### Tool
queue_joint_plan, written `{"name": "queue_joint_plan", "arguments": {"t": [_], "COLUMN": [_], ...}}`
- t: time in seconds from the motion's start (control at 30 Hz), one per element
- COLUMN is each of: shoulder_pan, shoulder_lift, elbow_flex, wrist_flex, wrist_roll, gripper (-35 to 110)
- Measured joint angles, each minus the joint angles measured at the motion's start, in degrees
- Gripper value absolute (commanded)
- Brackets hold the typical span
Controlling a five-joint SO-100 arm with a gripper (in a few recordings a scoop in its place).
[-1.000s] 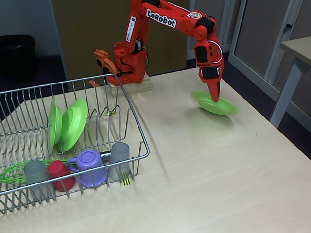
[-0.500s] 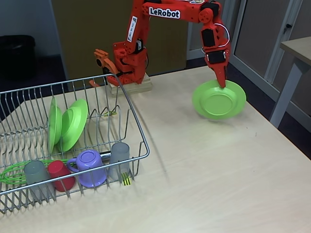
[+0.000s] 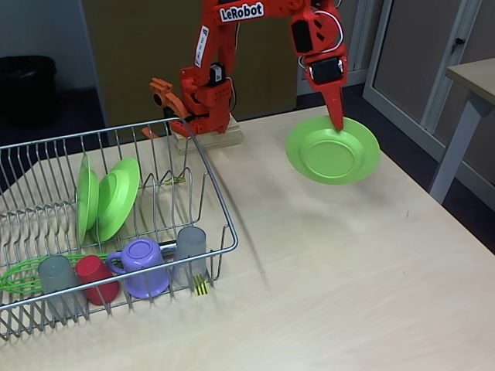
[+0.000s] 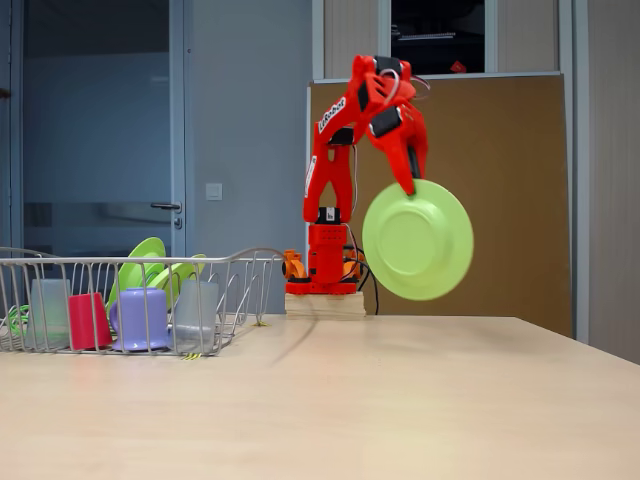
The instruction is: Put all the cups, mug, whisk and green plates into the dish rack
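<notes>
- Gripper (image 3: 336, 117) (image 4: 407, 180) clamped on the top rim of a green plate (image 3: 333, 151) (image 4: 418, 240); fingers point down, plate hangs below them on edge, face toward the camera in both fixed views.
- Held plate is clear of the table (image 3: 348, 263) (image 4: 400, 400), well above it in a fixed view (image 4: 418, 240); slight blur on its lower edge.
- Dish rack (image 3: 209, 166) (image 4: 240, 262) sits well off to the gripper's left and lower, as both fixed views show it.
- Two more green plates (image 3: 108, 197) (image 4: 150, 268) stand on edge among the rack's prongs, leaning against each other.
- Along the rack's front row, far left of the gripper: grey cup (image 3: 56, 277) (image 4: 48, 310), red cup (image 3: 97, 278) (image 4: 88, 320), purple mug (image 3: 143, 267) (image 4: 140, 318), second grey cup (image 3: 190, 249) (image 4: 196, 312). Cups and mug look upside down; mug handle points toward the red cup.
- Whisk (image 3: 19, 277) lies in the rack's front left corner, green loops showing behind the first grey cup; handle mostly hidden by the cups.
- Yellow-black tag (image 3: 201, 286) on the rack's front wire, under the second grey cup.
- Arm base stands behind the rack's far corner, to the left of and below the gripper.
</notes>
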Motion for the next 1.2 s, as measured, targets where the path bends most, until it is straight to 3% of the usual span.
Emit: {"name": "queue_joint_plan", "arguments": {"t": [0.27,0.53,0.9,1.2], "shoulder_pan": [8.0,17.8,36.9,44.4], "shoulder_lift": [0.3,7.5,27.7,37.4], "elbow_flex": [-19.4,-19.6,13.4,38.3], "wrist_flex": [8.9,9.4,-2.2,-13.2], "wrist_roll": [-12.7,-23.1,-28.3,-28.3], "gripper": [0,0,0,0]}}
